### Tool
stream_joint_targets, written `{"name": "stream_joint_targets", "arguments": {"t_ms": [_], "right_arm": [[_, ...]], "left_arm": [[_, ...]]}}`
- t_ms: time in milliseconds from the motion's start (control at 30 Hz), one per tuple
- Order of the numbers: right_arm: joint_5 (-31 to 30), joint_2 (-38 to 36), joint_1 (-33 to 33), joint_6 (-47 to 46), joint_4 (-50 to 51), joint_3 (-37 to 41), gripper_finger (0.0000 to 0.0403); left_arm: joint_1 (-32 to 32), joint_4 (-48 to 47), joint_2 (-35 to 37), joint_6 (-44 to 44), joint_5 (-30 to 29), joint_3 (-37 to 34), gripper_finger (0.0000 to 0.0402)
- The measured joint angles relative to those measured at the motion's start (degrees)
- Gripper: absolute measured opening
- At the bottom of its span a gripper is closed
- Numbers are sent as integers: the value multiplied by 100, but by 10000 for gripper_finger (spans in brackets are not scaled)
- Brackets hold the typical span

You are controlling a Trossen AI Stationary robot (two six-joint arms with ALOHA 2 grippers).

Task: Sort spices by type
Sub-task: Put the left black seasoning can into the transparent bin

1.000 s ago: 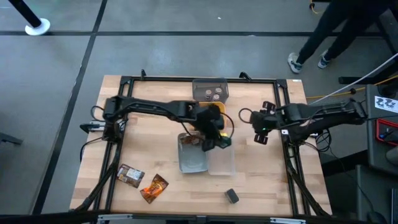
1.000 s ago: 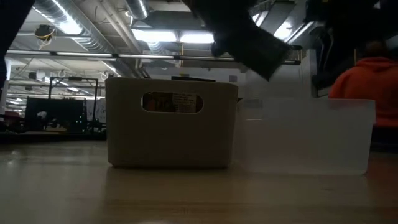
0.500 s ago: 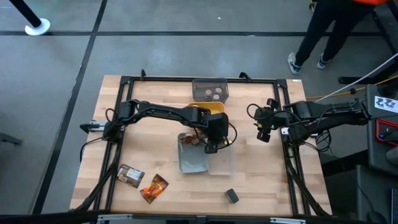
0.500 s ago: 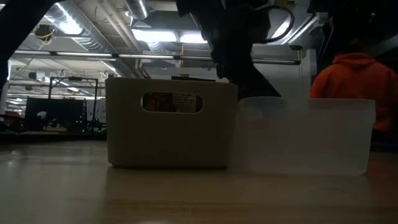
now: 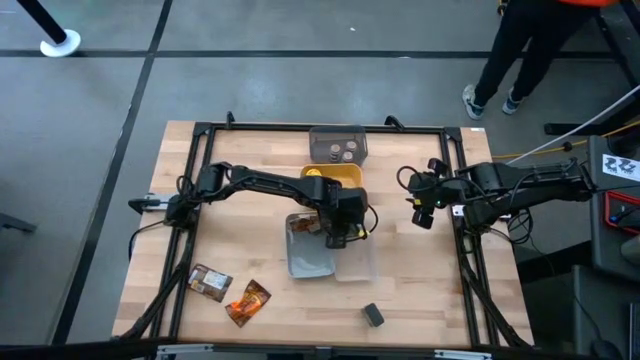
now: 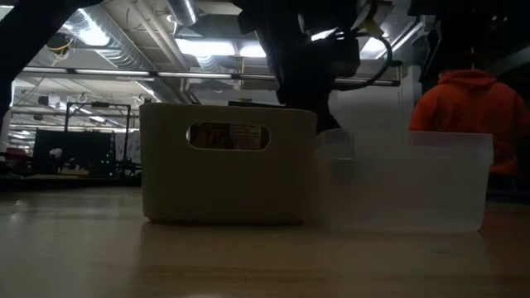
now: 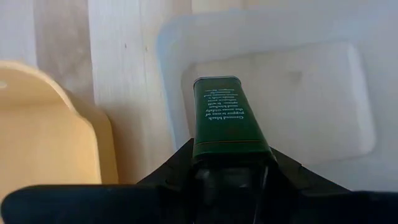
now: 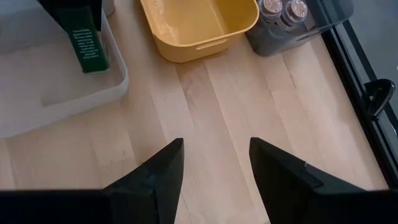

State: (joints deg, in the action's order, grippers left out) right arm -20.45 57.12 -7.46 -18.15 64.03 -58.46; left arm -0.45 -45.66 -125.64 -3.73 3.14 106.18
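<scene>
Left wrist view: left gripper pinches green tin (over clear tray)

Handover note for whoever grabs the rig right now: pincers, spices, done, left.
Left pincer: shut on a green tin, held over the clear tray.
Right pincer: open, empty, hovering over bare table right of the trays.
Done: three round jars in the dark grey tray; a packet in the pale tray.
Yellow tray holds a yellow item.
Left: release the tin; sort brown packet, orange packet, dark cube at the table's front.
</scene>
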Motion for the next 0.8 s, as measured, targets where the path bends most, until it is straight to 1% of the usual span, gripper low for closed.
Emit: {"name": "stream_joint_targets", "arguments": {"t_ms": [200,400,667,800], "right_arm": [[4,0,0,2,-2,0,183],[7,0,0,2,-4,0,183],[7,0,-2,2,-7,0,183],[8,0,0,2,-7,0,183]], "left_arm": [[0,-6,-48,-24,0,1,110],[4,-7,-50,-103,0,1,147],[-4,207,-57,-379,-2,1,146],[-4,221,-50,-272,0,1,154]]}}
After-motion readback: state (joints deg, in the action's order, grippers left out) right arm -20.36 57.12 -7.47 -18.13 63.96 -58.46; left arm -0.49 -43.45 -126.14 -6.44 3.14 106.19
